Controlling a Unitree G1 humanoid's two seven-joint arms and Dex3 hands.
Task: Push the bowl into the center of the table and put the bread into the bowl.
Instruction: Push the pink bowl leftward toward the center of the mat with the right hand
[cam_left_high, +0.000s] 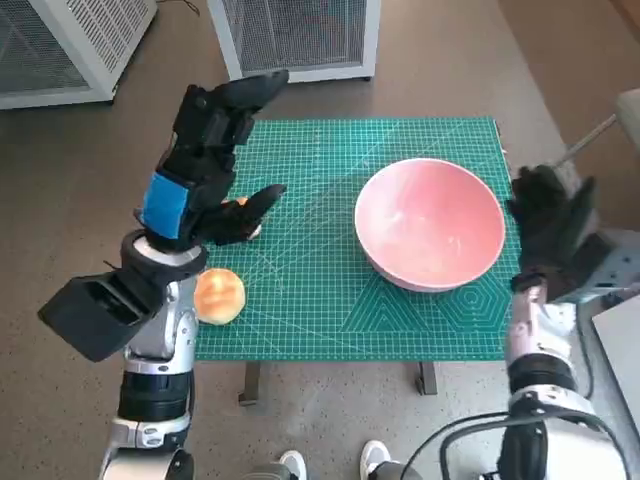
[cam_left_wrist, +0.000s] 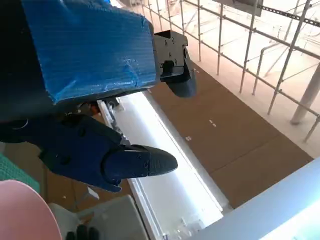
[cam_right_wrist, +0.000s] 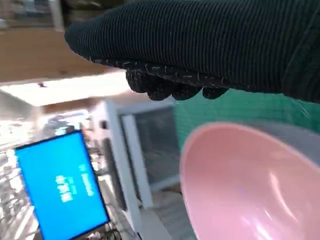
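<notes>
Pink bowl (cam_left_high: 430, 222) sits right of center on the counter (cam_left_high: 330, 320), bread (cam_left_high: 220, 295) near the left front edge. Right hand (cam_left_high: 552, 225) hangs just beside the bowl, fingers spread, empty; left hand (cam_left_high: 215, 150) is open too. Looks like the push step: nudge the bowl leftward next.

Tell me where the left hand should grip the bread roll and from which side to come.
Come from above and pinch across the rounded sides of the bread roll. It lies on the mat's near-left corner beside the left forearm, top uncovered. The left hand hovers farther back, holding nothing, so it would likely need to draw back first.
</notes>
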